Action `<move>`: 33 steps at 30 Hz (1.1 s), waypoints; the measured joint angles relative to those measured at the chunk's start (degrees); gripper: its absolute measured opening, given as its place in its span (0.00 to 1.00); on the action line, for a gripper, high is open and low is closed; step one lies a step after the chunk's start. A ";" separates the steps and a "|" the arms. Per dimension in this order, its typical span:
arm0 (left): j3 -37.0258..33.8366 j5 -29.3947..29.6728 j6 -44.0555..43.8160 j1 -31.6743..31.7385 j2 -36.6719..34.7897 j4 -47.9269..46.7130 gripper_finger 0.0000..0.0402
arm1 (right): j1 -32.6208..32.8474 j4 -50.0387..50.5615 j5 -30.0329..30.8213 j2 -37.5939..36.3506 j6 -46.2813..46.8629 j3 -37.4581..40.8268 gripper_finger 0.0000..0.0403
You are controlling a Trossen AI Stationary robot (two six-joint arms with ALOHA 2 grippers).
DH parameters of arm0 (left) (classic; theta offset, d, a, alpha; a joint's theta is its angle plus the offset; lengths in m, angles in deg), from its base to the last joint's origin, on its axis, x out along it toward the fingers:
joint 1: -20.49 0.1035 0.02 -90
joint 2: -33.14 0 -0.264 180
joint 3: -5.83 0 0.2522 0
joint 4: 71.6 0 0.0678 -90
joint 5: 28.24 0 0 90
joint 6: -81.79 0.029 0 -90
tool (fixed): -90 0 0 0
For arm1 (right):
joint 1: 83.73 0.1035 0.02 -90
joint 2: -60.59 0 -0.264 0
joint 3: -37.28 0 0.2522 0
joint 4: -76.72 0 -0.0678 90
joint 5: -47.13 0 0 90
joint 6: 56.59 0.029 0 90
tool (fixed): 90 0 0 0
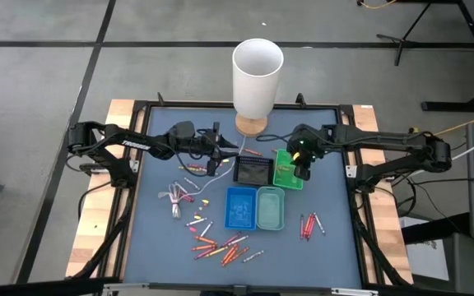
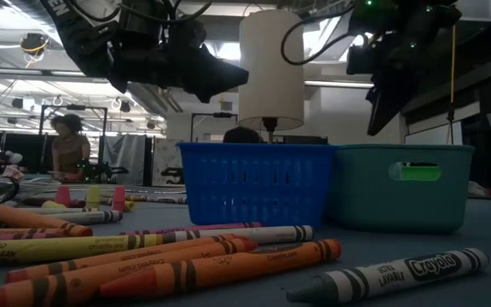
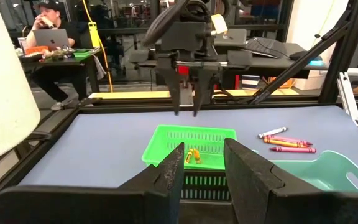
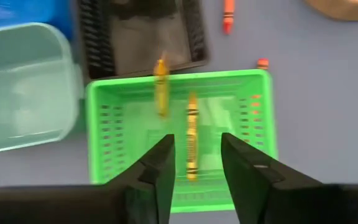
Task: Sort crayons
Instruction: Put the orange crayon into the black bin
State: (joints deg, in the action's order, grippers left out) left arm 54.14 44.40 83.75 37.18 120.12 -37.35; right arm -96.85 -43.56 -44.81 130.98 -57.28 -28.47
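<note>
Right tool (image 4: 194, 155) hangs over the green tray (image 4: 98, 130), fingers parted, gripping nothing. Left tool (image 3: 204, 171) sits near the black tray (image 1: 252, 171), fingers also spread and empty.

Risks: if right tool goes low over the green tray, a careless sideways pull could clip the rim and shove the tray into the black one touching it. Left tool reaching for the loose crayons could snag the white cord (image 1: 174, 197) lying near them. Crayons at the tabletop's front lie piled and crossed, so a pinch there could catch two at once or roll one away.

Containers: green tray holds two yellow crayons (image 4: 192, 140), one down the middle, one leaning at the wall by the black tray. Black tray looks empty. Blue tray (image 1: 239, 206) and teal tray (image 1: 271, 207) touch side by side; contents too small to tell.

Crayons left: orange-red pile (image 1: 220, 245) near the front edge, a red group (image 1: 309, 224) just beside the teal tray, scattered ones near the cord.
</note>
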 joint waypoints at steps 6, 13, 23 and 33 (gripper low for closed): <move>0.00 0.00 -0.02 0.00 0.00 0.00 0.25 | -0.07 -0.74 15.27 0.00 -1.36 0.00 0.35; 0.00 0.00 -0.04 0.00 0.01 0.00 0.25 | -7.06 -3.88 15.51 0.30 -6.07 0.00 0.35; 0.00 0.02 0.02 0.00 0.02 0.00 0.25 | -18.78 -6.01 2.99 7.83 -11.83 1.51 0.35; 0.00 0.00 0.04 -0.02 0.02 0.01 0.25 | -20.26 -10.55 -2.65 16.93 -14.95 2.14 0.35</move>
State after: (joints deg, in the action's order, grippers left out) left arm 54.14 44.40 83.79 37.16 120.14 -37.34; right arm -117.11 -54.11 -47.45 147.91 -72.23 -26.33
